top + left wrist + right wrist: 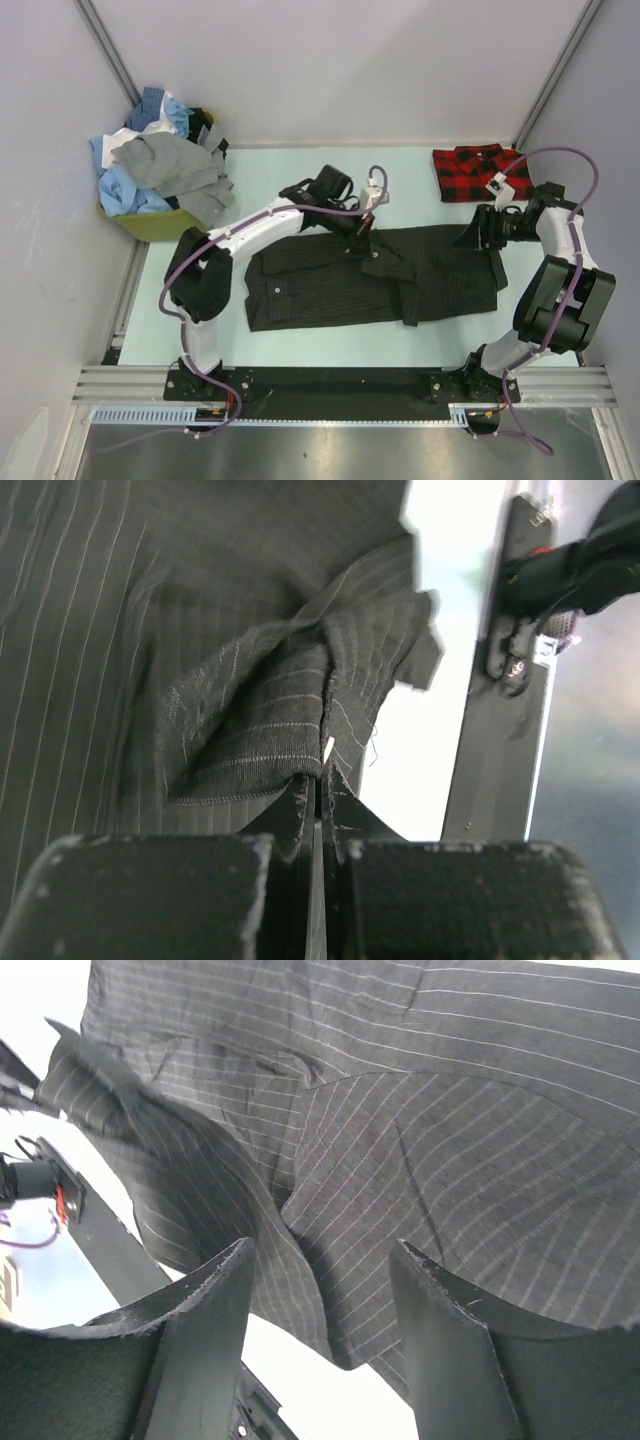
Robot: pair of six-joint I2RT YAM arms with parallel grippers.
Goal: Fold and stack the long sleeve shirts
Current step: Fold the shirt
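Observation:
A dark charcoal pinstriped shirt (400, 280) lies spread across the middle of the table. My left gripper (362, 228) is at its far edge and is shut on a bunched fold of the cloth; the left wrist view shows the fold (290, 720) pinched between the closed jaws (322, 785). My right gripper (480, 232) is open over the shirt's right end. In the right wrist view its fingers (215, 1300) stand wide apart above the shirt (450, 1150), with a raised cloth edge between them. A folded red-and-black plaid shirt (478, 172) lies at the back right.
A yellow-green bin (155, 225) at the back left holds a heap of blue, white and grey shirts (160, 165). Walls close in the table on three sides. The metal rail (340, 385) with the arm bases runs along the near edge.

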